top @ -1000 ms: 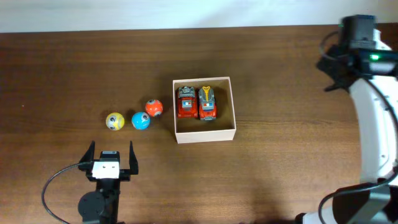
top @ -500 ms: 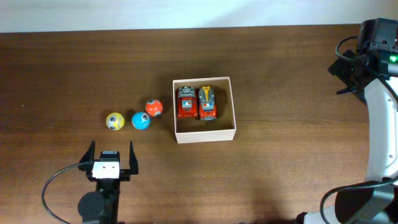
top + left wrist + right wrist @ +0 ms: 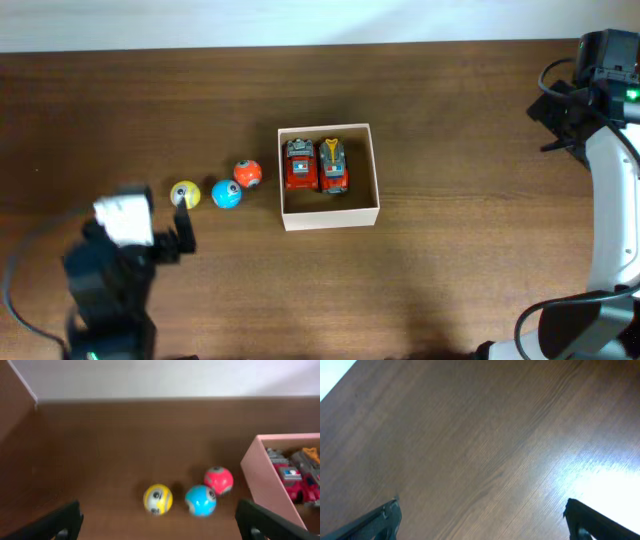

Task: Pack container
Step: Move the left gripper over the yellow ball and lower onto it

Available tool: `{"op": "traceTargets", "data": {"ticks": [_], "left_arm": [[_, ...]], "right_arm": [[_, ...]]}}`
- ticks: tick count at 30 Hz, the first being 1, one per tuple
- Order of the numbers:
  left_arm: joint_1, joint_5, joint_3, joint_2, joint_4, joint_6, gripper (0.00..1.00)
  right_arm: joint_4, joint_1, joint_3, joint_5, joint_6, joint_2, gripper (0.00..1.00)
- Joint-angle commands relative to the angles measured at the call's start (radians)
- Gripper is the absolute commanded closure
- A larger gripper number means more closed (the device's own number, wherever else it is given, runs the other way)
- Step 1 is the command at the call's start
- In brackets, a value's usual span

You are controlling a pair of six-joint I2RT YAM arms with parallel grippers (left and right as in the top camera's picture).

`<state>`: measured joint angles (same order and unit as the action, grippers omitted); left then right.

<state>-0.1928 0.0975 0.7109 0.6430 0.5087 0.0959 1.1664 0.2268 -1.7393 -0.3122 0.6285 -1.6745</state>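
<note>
The container point(image 3: 331, 215), a white-walled cardboard box, stands mid-table with two red toy trucks point(image 3: 299, 165) point(image 3: 333, 166) side by side inside. A yellow ball point(image 3: 185, 194), a blue ball point(image 3: 226, 194) and a red ball point(image 3: 247, 173) lie left of it. My left gripper point(image 3: 165, 232) is open and empty, high above the table, blurred by motion. In the left wrist view the jaws point(image 3: 160, 527) frame the yellow ball point(image 3: 158, 499) and blue ball point(image 3: 200, 500), with the red ball point(image 3: 218, 480) and the container wall point(image 3: 262, 477) beyond. My right gripper point(image 3: 545, 125) is open and empty at the far right.
The right wrist view shows the open jaws point(image 3: 482, 520) above bare brown wood with a bright glare patch. The table's back edge meets a white wall point(image 3: 150, 380).
My left arm has swung up and to the left, toward the yellow ball, and is blurred. My right arm moved to the right a second ago and has since held still.
</note>
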Motion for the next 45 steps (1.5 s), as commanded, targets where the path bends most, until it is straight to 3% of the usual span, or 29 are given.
{"op": "traceTargets", "data": {"ticks": [1, 4, 7, 13, 17, 22, 31, 42, 45], "left_arm": [[-0.018, -0.004, 0.258, 0.271, 0.161, -0.013, 0.01], [-0.018, 0.063, 0.443, 0.46, 0.331, -0.013, 0.01], [-0.018, 0.258, 0.55, 0.607, 0.447, -0.013, 0.01], [-0.018, 0.526, 0.567, 0.809, 0.432, -0.024, 0.01], [-0.018, 0.554, 0.567, 0.911, 0.433, -0.024, 0.01], [-0.018, 0.508, 0.567, 1.012, 0.416, -0.026, 0.01], [-0.018, 0.119, 0.567, 1.042, 0.415, -0.216, 0.01], [-0.018, -0.007, 0.567, 1.046, 0.32, -0.217, 0.01], [-0.018, -0.036, 0.566, 1.058, 0.312, -0.267, 0.01]], "right_arm": [[0.001, 0.003, -0.018, -0.002, 0.008, 0.017, 0.01], [0.001, 0.003, -0.018, -0.002, 0.008, 0.017, 0.01], [0.001, 0.003, -0.018, -0.002, 0.008, 0.017, 0.01], [0.001, 0.003, -0.018, -0.002, 0.008, 0.017, 0.01], [0.001, 0.003, -0.018, -0.002, 0.008, 0.017, 0.01], [0.001, 0.003, -0.018, -0.002, 0.008, 0.017, 0.01], [0.001, 0.003, -0.018, -0.002, 0.008, 0.017, 0.01], [0.001, 0.003, -0.018, -0.002, 0.008, 0.017, 0.01], [0.001, 0.003, -0.018, -0.002, 0.008, 0.017, 0.01]]}}
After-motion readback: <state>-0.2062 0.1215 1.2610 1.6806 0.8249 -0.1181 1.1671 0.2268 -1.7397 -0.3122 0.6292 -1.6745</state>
